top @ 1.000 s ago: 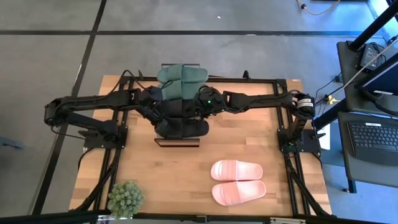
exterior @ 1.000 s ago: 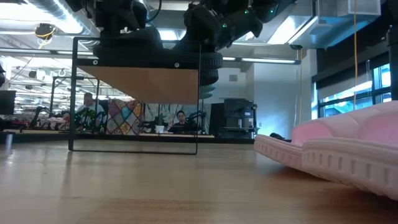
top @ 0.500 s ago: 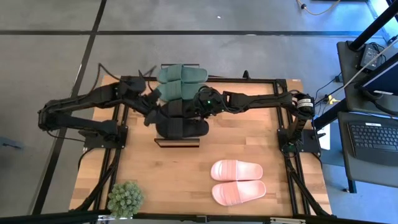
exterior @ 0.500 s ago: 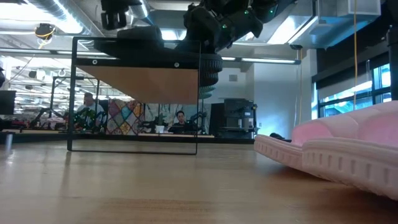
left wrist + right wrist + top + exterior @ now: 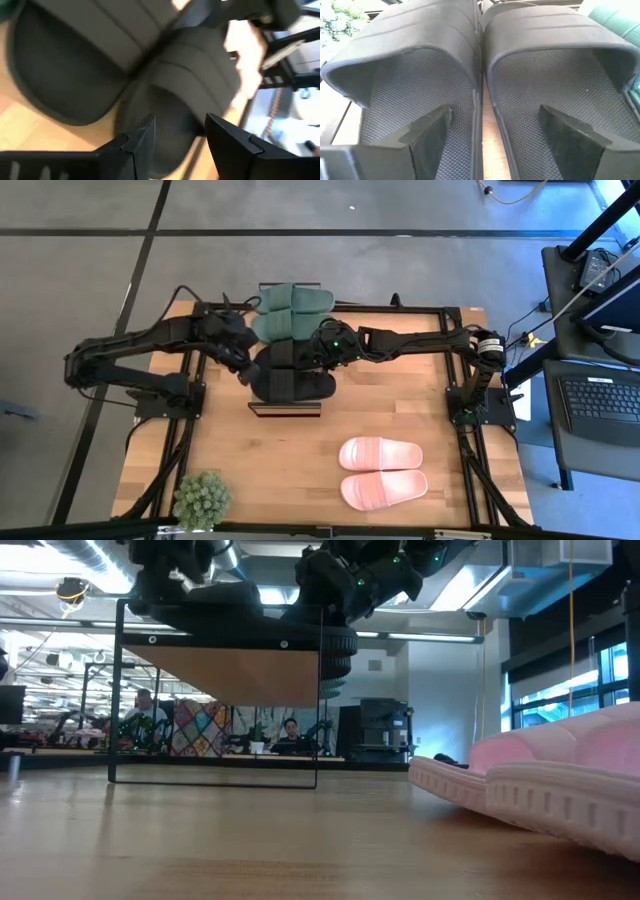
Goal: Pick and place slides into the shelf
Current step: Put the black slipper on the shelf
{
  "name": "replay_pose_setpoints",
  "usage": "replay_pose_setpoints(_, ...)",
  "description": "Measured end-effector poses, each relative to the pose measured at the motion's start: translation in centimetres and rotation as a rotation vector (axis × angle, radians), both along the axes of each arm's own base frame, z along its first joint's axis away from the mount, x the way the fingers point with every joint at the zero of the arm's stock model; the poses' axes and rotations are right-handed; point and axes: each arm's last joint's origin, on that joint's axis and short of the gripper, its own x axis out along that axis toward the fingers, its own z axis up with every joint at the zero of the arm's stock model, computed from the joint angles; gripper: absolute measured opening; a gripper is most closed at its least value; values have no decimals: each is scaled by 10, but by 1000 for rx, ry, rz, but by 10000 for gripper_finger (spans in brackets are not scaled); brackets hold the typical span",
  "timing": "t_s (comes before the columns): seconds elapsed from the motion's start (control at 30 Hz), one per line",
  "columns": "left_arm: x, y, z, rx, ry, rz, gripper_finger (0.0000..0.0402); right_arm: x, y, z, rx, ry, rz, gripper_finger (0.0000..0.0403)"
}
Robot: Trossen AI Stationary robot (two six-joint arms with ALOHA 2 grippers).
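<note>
Two black slides (image 5: 292, 372) lie side by side, soles down, on the shelf (image 5: 285, 409). Its plank and thin black frame also show in the low view as the shelf (image 5: 230, 675). The dark green pair (image 5: 290, 313) lies just beyond them toward the far edge; what it rests on is hidden. The pale pink pair (image 5: 382, 471) lies on the table near the right. My left gripper (image 5: 180, 137) is open at the black pair's left end. My right gripper (image 5: 492, 132) is open at their right end, one finger above each footbed. My left gripper comes slanting down at the left end of one black slide, whose rim (image 5: 167, 125) reaches between the open fingers; I cannot tell whether a finger touches it. My right gripper straddles the two adjoining inner rims (image 5: 481, 107) of the black slides from the right; touch cannot be told.
A small green potted plant (image 5: 201, 499) stands at the near left corner. The pink slide (image 5: 560, 785) fills the low view's right. Bare wood lies between the shelf and the near edge. People and desks show in the room beyond the table.
My left gripper rose off the black slides' left end and drew a little toward the table's left, then came back down to the same end. The right gripper and all the slides kept still.
</note>
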Motion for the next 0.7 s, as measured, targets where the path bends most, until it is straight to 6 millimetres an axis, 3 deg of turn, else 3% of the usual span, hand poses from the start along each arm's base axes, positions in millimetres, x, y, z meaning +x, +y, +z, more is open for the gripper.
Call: replay_pose_setpoints(0.7, 30, 9, -39, -3, 241, -77, 165, 0, -1, -1, -7, 7, -7, 306)
